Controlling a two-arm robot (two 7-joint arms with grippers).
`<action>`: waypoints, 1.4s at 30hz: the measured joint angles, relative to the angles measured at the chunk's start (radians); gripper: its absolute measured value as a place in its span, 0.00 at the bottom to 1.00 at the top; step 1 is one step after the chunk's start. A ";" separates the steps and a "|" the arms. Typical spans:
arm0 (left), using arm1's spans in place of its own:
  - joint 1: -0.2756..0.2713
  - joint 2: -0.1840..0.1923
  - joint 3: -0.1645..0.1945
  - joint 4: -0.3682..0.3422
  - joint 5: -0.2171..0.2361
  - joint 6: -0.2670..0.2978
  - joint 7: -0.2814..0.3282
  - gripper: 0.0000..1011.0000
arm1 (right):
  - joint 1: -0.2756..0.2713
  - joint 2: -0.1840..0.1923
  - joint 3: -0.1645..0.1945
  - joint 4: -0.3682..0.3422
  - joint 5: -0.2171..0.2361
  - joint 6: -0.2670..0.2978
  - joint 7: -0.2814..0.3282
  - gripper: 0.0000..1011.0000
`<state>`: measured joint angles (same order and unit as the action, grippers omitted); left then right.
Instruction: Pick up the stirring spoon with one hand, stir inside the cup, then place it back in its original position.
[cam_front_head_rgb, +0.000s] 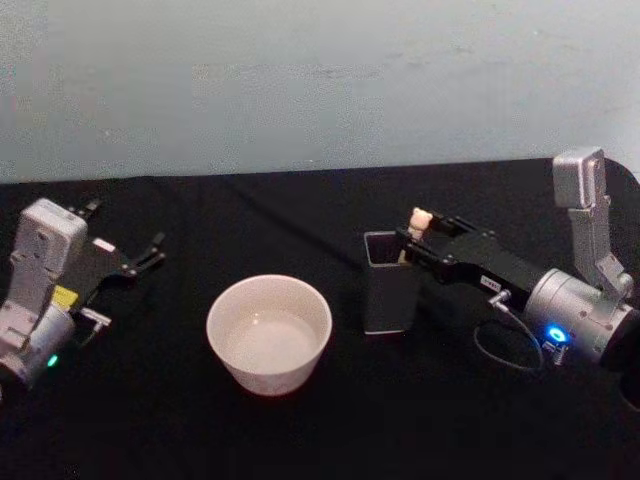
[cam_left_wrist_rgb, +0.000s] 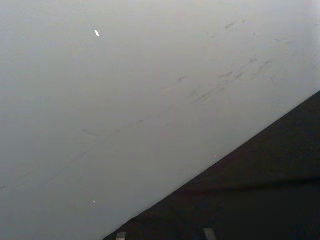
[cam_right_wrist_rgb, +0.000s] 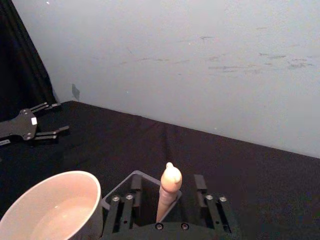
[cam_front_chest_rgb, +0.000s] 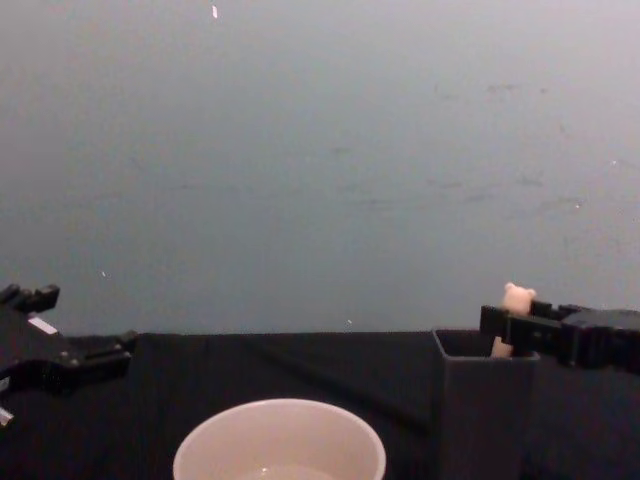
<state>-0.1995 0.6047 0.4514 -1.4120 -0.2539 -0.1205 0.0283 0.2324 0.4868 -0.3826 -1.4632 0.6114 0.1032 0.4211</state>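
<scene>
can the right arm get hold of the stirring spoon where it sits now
Probably yes. The right gripper is open with its fingers either side of the stirring spoon, which stands in the dark holder; nothing lies between them.

I see a dark grey square holder (cam_front_head_rgb: 388, 285) upright on the black table (cam_front_head_rgb: 300, 430), scuffed pale wall (cam_front_head_rgb: 300, 80) behind.
</scene>
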 joint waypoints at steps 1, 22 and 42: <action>0.000 0.000 0.000 0.000 0.000 0.000 0.000 0.99 | 0.000 0.000 0.000 0.000 0.000 0.000 0.000 0.65; 0.000 0.000 0.000 0.000 0.000 0.000 0.000 0.99 | -0.019 -0.081 0.087 -0.050 -0.100 -0.149 -0.169 0.99; 0.000 0.000 0.000 0.000 0.000 0.000 0.000 0.99 | -0.053 -0.186 0.085 0.136 -0.474 -0.194 -0.521 0.99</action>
<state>-0.1995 0.6047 0.4514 -1.4120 -0.2539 -0.1205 0.0283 0.1796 0.3006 -0.2975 -1.3276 0.1369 -0.0910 -0.1003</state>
